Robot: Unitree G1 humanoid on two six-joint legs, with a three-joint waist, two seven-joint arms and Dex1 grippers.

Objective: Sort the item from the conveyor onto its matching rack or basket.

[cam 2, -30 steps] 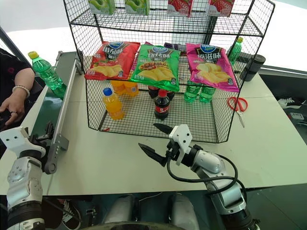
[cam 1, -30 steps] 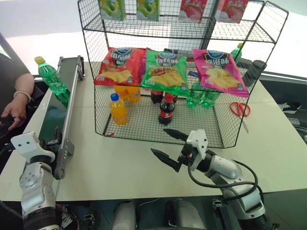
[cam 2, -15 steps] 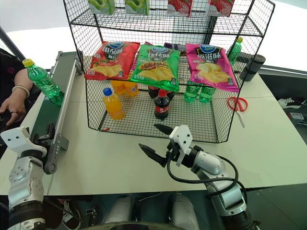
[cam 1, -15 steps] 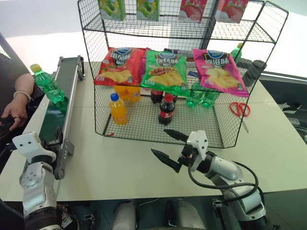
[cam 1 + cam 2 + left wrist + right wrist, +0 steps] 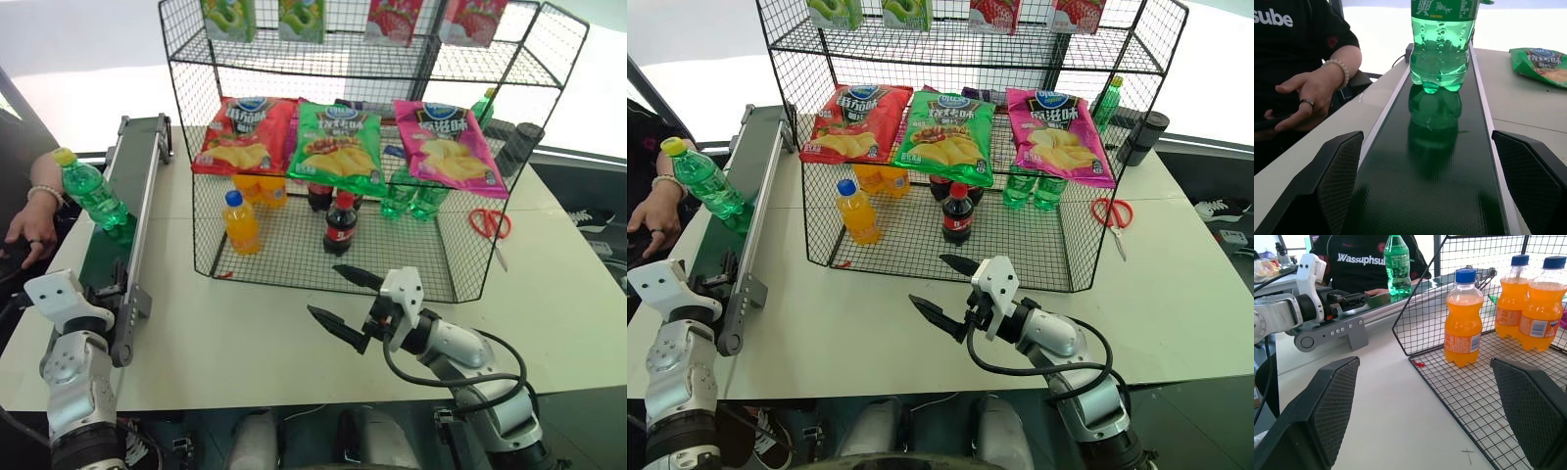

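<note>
The item, a green bottle (image 5: 90, 191) with a yellow cap, stands upright on the dark green conveyor (image 5: 113, 257) at the table's left. My left gripper (image 5: 1435, 196) is open at the belt's near end, looking along it, and the bottle (image 5: 1440, 46) stands a good way ahead of its fingers. Over the table in front of the black wire rack (image 5: 446, 262), my right gripper (image 5: 323, 290) is open and empty. Red, green and pink crisp bags hang on the rack.
A person's hand (image 5: 34, 211) rests beside the conveyor, close to the bottle. Orange bottles (image 5: 1463, 318), a cola bottle (image 5: 339, 223) and green bottles (image 5: 411, 196) stand in the rack's bottom tier. Red scissors (image 5: 487, 223) and a dark cup (image 5: 519, 147) are at the right.
The green bottle has travelled along the belt towards my left gripper. Both grippers have stayed still and open.
</note>
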